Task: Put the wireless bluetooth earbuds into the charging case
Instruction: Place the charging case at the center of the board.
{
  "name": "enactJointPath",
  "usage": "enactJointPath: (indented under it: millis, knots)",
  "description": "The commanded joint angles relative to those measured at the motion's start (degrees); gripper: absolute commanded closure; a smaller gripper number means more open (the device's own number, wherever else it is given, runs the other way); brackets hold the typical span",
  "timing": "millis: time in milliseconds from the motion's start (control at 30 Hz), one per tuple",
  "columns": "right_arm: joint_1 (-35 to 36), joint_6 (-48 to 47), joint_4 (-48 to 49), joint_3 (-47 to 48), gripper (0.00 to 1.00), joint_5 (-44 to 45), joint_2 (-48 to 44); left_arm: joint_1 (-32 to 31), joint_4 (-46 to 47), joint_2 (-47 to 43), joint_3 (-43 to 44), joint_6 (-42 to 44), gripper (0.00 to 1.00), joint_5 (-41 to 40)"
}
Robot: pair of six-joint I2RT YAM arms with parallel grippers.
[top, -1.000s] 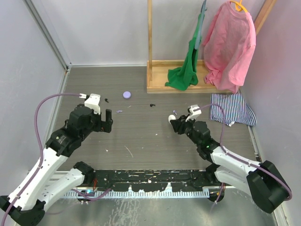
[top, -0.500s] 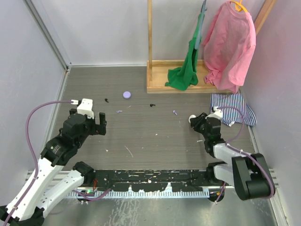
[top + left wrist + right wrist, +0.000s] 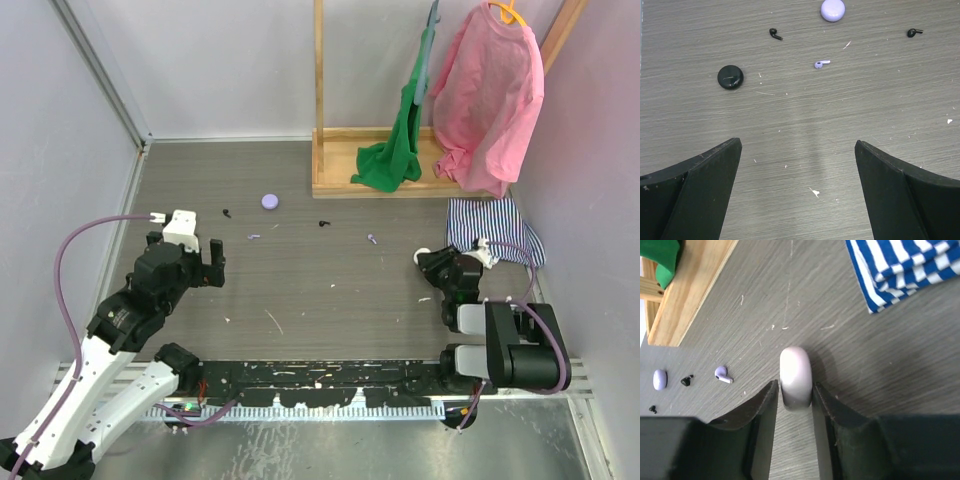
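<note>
Jaws of the left gripper (image 3: 797,145) stand spread wide at the foot of the left wrist view, nothing between them, over the grey table (image 3: 900,110). From the middle of that view a lilac earbud (image 3: 821,64) lies just past 12 o'clock, with a round lilac case (image 3: 832,10) beyond it at the top edge. A black earbud (image 3: 775,34) lies just short of 12 o'clock, a round black case (image 3: 730,77) at 10 o'clock, and a second black earbud (image 3: 914,33) at 2 o'clock. All lie apart from one another.

In the right wrist view the right gripper (image 3: 795,390) pinches a pale round case (image 3: 795,365) on its edge, one finger against each flat side. A second lilac earbud (image 3: 722,374) lies on the table at 9 o'clock from it. A striped cloth (image 3: 905,270) lies at 2 o'clock and a wooden rack base (image 3: 685,295) at 10 o'clock.

In the top view the left gripper sits at 9 o'clock and the right gripper at 3 o'clock, just beside the striped cloth. The earbuds lie scattered between the two, loose on the table. A pink shirt (image 3: 490,100) hangs at 2 o'clock.
</note>
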Motion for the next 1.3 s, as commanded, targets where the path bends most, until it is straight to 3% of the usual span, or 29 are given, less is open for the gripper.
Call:
enactJointPath:
  millis: [0, 200, 433, 600, 833, 1167, 1267]
  knots:
    - [-0.68, 2.23, -2.47, -1.5, 0.58, 3.16, -3.37, 0.49, 3.09, -0.43, -0.02, 0.04, 0.02, -0.59]
    - [-0.9, -0.4, -13.75, -0.07, 0.39, 6.22, -10.83, 0.6, 3.17, -0.37, -0.05, 0.0, 0.02, -0.77]
    - [-0.95, -2.49, -30.06, 2.62, 0.25, 7.32, -20.59, 0.82, 3.34, 0.44, -0.03, -0.6, 0.02, -0.91]
    - [-0.95, -5.01, -39.5, 5.66, 0.0, 6.3, -27.0, 1.02, 3.47, 1.51, 0.31, -1.39, 0.02, -1.2]
    - [-0.99, -8.36, -47.83, 10.14, 0.0, 4.88, -33.34, 1.68, 4.12, 5.31, 1.52, -3.19, 0.02, -2.29]
    - [-0.91, -17.88, -45.47, 10.0, 0.0, -8.17, -40.88, 6.19, 3.7, 14.6, 5.71, -6.6, 0.02, -0.76]
    - [1.28, -19.45, -45.54, 9.2, 0.0, -7.98, -44.21, 8.81, 3.85, 17.79, 6.91, -7.85, 0.02, 0.65]
